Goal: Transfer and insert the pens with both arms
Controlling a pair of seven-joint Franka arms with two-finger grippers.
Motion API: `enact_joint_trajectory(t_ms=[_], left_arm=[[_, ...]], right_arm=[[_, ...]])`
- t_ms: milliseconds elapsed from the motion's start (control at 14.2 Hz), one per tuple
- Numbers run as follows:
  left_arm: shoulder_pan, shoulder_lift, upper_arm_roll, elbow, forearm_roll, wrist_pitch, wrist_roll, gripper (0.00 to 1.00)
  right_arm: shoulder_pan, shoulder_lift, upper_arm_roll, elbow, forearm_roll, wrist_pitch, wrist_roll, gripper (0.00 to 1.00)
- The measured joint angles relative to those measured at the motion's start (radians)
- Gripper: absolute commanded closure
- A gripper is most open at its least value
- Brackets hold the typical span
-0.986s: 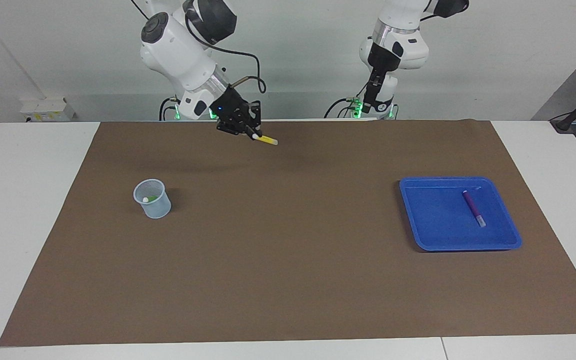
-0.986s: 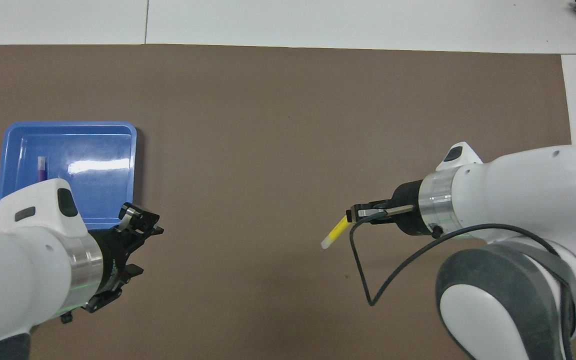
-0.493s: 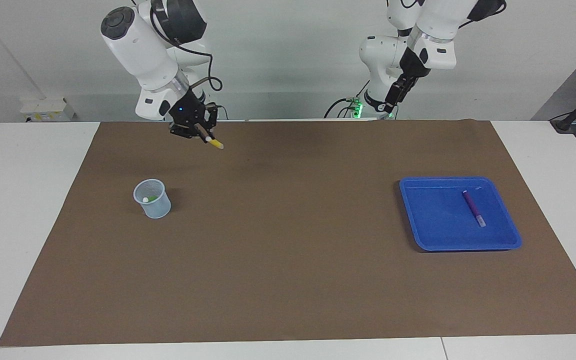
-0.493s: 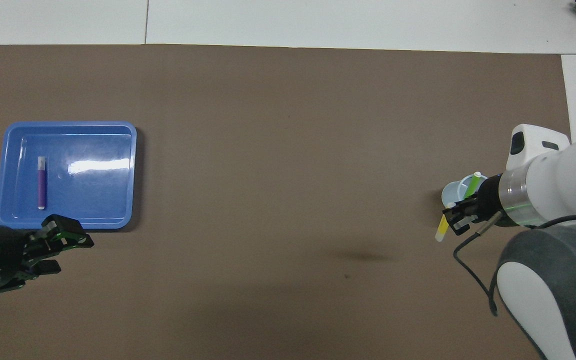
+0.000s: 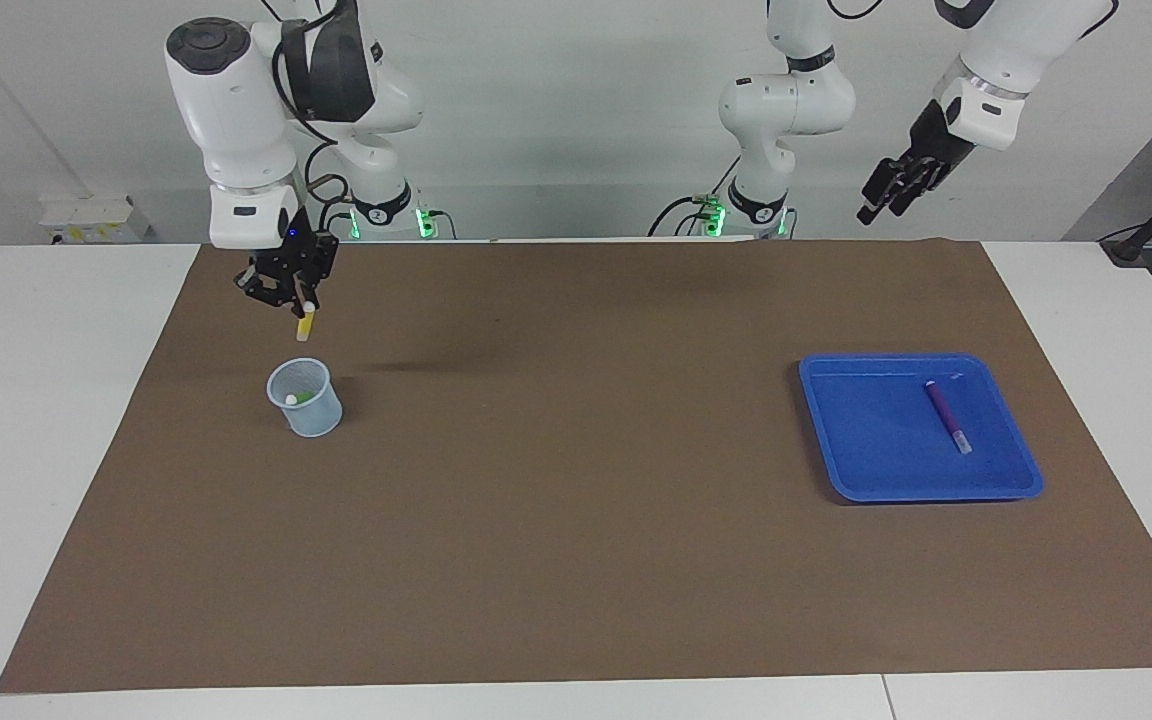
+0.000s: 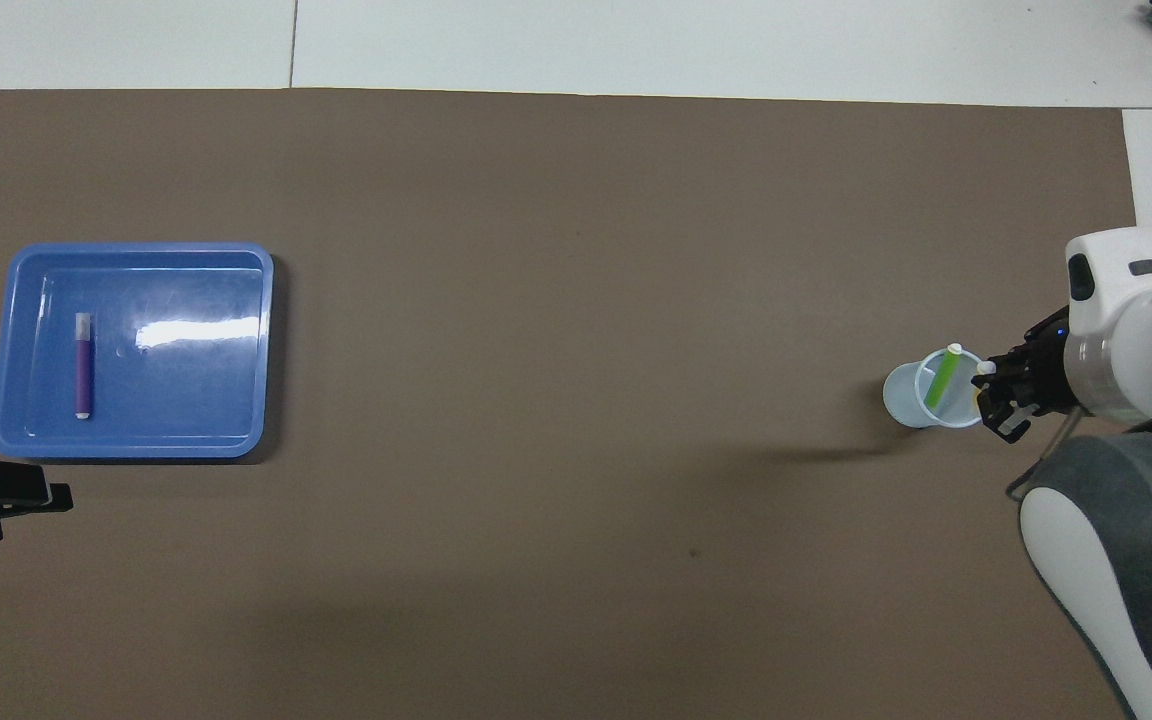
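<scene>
Nearest to our arms, our right claw (image 5: 292, 290) hangs in the air over the cup (image 5: 305, 398). It is pinched tight on the yellow pen (image 5: 305, 324). The pen hangs almost straight up and down, with its free end pointing down. That end is a little above the cup's rim and over the opening.

Our left claw (image 5: 894, 186) is up high at the other end of the worktop, over the mat's edge near the tray (image 5: 841, 470). It holds nothing. We cannot tell how wide it is open.

Next comes the cup. 1 green pen (image 6: 941, 376) already leans inside it.

The purple pen (image 5: 948, 416) lies flat in the tray, its long side pointing to and from the robots.

We think the yellow pen must go straight down into the cup. Our right arm is the near 1 for that. 2 pens are not in yet.
</scene>
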Motion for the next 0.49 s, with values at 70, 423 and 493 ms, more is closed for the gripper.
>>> enact_joint_trajectory(t_ms=[70, 423, 493], left_arm=[[0.024, 0.002, 0.000, -0.014, 0.000, 0.018, 0.054, 0.34], [0.091, 0.038, 0.000, -0.068, 0.000, 0.126, 0.215, 0.34], [0.101, 0.054, 0.000, -0.069, 0.001, 0.147, 0.240, 0.34]], right_arm=[[-0.002, 0.003, 0.000, -0.019, 0.000, 0.026, -0.003, 1.00], [-0.006, 0.019, 0.001, -0.058, -0.001, 0.096, -0.003, 1.00], [-0.011, 0.028, 0.001, -0.063, -0.001, 0.116, -0.003, 1.00]])
